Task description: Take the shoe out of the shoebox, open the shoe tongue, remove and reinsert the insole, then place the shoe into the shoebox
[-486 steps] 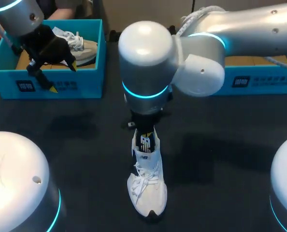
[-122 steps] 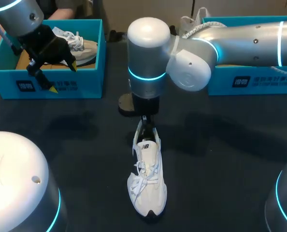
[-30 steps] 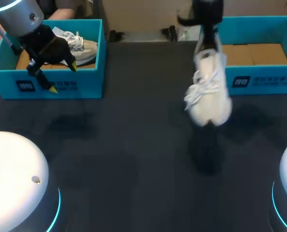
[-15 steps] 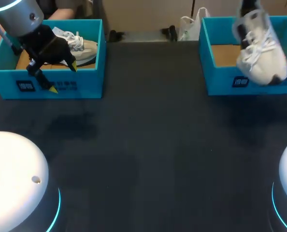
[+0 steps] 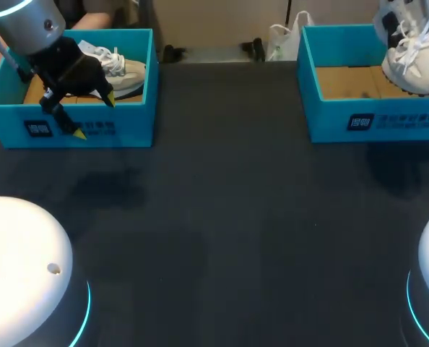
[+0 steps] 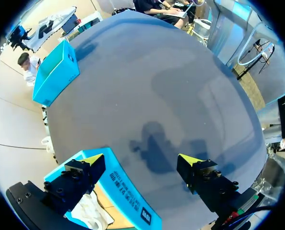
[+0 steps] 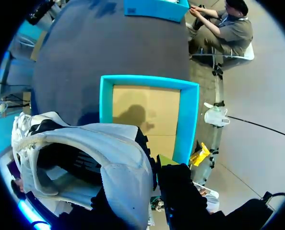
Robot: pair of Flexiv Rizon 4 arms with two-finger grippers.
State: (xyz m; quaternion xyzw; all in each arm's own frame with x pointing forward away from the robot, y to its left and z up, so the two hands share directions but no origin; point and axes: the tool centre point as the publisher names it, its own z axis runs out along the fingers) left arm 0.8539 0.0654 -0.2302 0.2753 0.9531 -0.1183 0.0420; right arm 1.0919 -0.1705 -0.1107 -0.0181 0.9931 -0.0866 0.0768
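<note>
Dangling laced white shoe [image 5: 414,49] over shoebox [image 5: 323,119]

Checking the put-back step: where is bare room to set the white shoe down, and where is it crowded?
Right box: floor bare between its walls, white shoe above its right end. Table between the boxes: bare. Left box: crowded, beige shoe inside, left jaws at its front wall.

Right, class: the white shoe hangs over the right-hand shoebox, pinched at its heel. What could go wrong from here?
1. In the right wrist view the white shoe overlaps one wall of the shoebox, so it may land on the rim, not inside.
2. The right gripper pinches only the heel collar, so the shoe might swing, or slip before it is set down.
</note>
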